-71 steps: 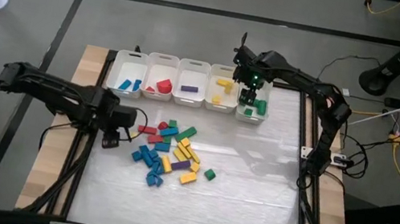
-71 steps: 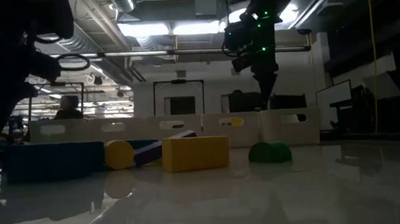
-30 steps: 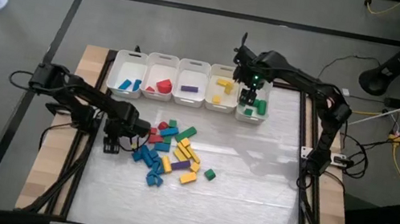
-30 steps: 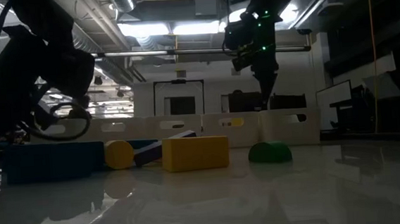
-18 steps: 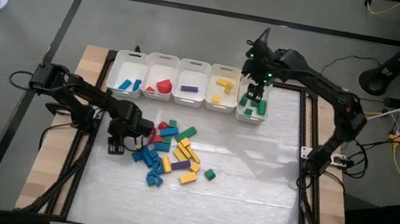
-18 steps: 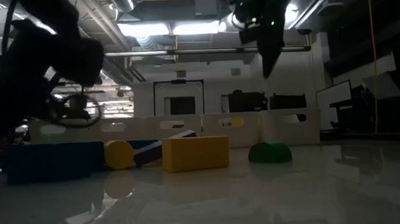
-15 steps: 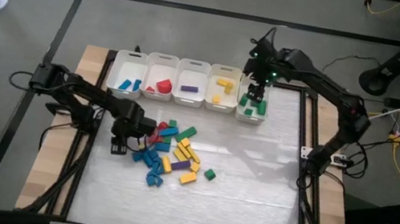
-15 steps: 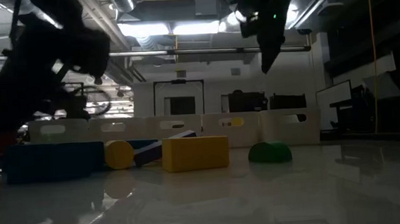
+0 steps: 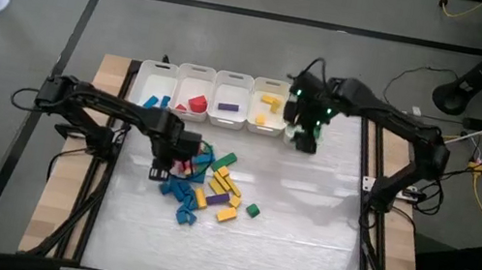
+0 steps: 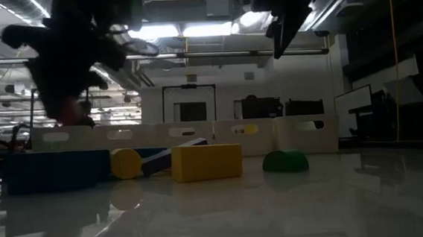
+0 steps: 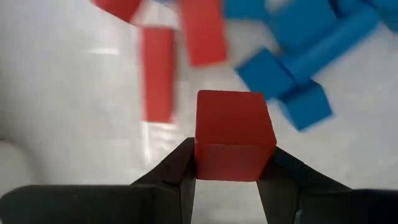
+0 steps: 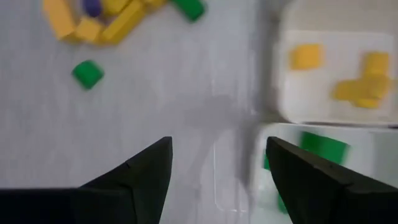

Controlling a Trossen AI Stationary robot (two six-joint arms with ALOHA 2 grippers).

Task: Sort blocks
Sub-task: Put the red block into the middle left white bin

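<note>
The left gripper (image 11: 227, 180) pinches a red cube (image 11: 234, 134) by two faces, lifted above the loose blocks (image 9: 205, 186) mid-bench. The risk: held only at its lower edge, the cube could pivot or slip on the way to the red bin (image 9: 194, 94). The right gripper (image 12: 217, 171) hangs by the green bin (image 9: 303, 138), jaws spread and empty — its path back may cross the pile. The bench (image 9: 300, 253) is pale and glossy, seemingly reflective; behind lies a dim workshop with ceiling lights.
</note>
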